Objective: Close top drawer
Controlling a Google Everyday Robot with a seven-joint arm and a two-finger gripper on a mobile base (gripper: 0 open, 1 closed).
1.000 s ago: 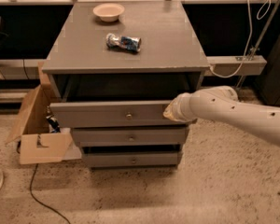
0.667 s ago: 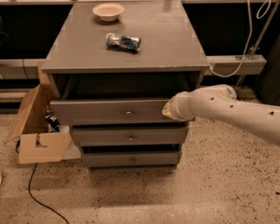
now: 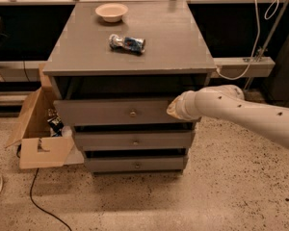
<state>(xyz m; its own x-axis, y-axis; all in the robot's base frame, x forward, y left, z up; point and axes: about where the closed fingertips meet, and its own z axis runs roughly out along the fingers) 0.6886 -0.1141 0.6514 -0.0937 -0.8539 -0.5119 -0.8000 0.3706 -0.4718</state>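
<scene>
The top drawer [image 3: 113,112] is a wide grey front with a small round knob [image 3: 133,113]. It stands pulled out a little from the grey cabinet [image 3: 130,42], with a dark gap above it. My gripper [image 3: 172,109] is at the end of a white arm coming from the right. It sits against the right end of the drawer front. The arm's wrist hides the fingers. Two shorter grey drawer fronts [image 3: 134,141] sit below it.
A cream bowl [image 3: 111,11] and a crushed can [image 3: 127,43] lie on the cabinet top. An open cardboard box [image 3: 38,129] stands on the floor at the left. A black cable [image 3: 38,201] runs over the speckled floor. A white cable [image 3: 253,37] hangs at the right.
The gripper has shifted slightly left along the drawer front. The drawer front looks a little further in than before.
</scene>
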